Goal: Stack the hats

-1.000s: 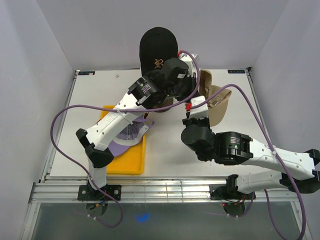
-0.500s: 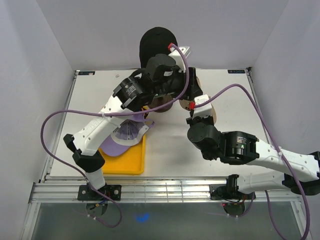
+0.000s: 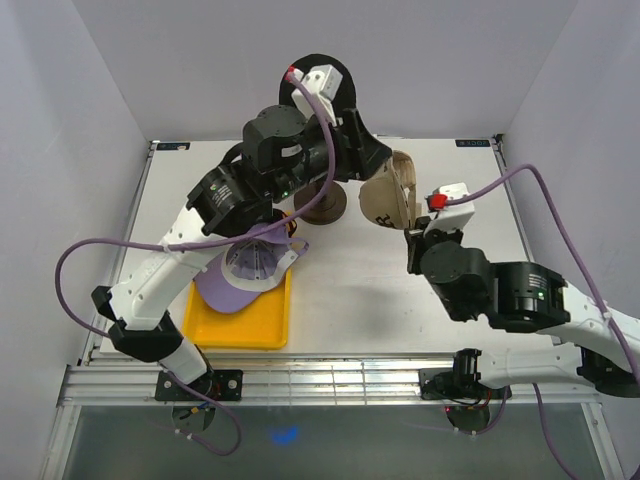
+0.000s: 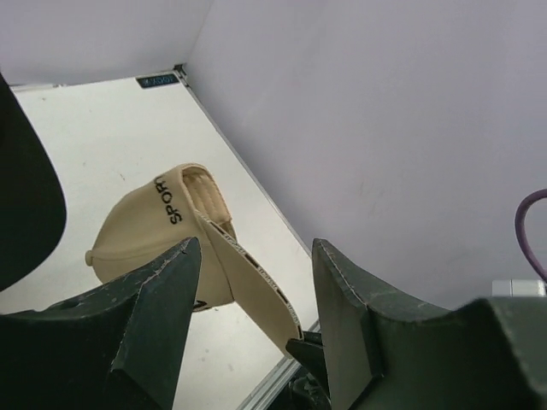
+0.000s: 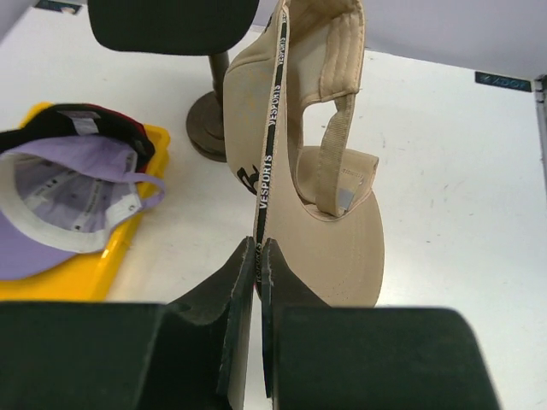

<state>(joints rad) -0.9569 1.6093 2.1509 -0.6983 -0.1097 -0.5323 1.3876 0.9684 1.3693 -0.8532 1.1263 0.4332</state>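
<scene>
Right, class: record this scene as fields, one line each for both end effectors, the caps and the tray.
left end effector: open, holding nothing
right end effector: shut on the printed inner band of the tan fabric baseball cap
black fabric cap: sits atop the dark round-based stand
lavender fabric cap: upside down in the yellow plastic tray, over a dark red-edged cap

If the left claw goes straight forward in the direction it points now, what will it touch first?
Probably the tan cap, seen through the open left claw and held by the right claw; depth is unclear.
</scene>
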